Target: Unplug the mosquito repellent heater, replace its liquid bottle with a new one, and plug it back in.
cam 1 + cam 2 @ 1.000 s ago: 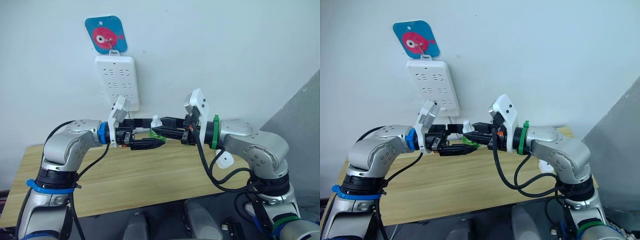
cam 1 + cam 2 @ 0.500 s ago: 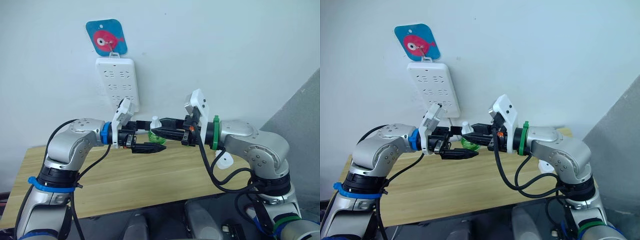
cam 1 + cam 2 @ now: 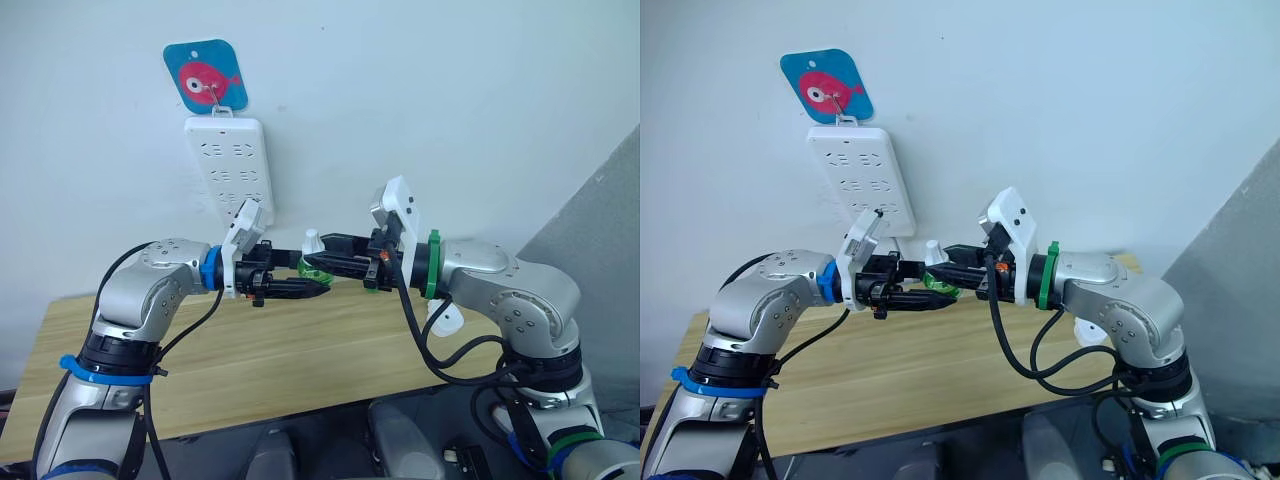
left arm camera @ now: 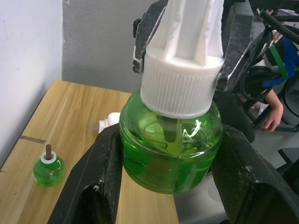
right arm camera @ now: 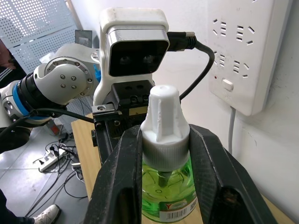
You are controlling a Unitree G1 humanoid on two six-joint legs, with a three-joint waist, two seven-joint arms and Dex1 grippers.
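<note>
Both hands meet in mid-air above the wooden counter (image 3: 300, 350). The left hand (image 4: 163, 186) clamps the clear green liquid bottle's (image 4: 169, 140) body; the right hand (image 5: 163, 158) pinches its white ribbed cap (image 5: 164, 122) from 3 o'clock, probably to unscrew it.

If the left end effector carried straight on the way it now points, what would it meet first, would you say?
Probably the right end effector, which faces it and grips the white cap of the green bottle; the left end effector holds the bottle's body, so there is hardly any gap.
</note>
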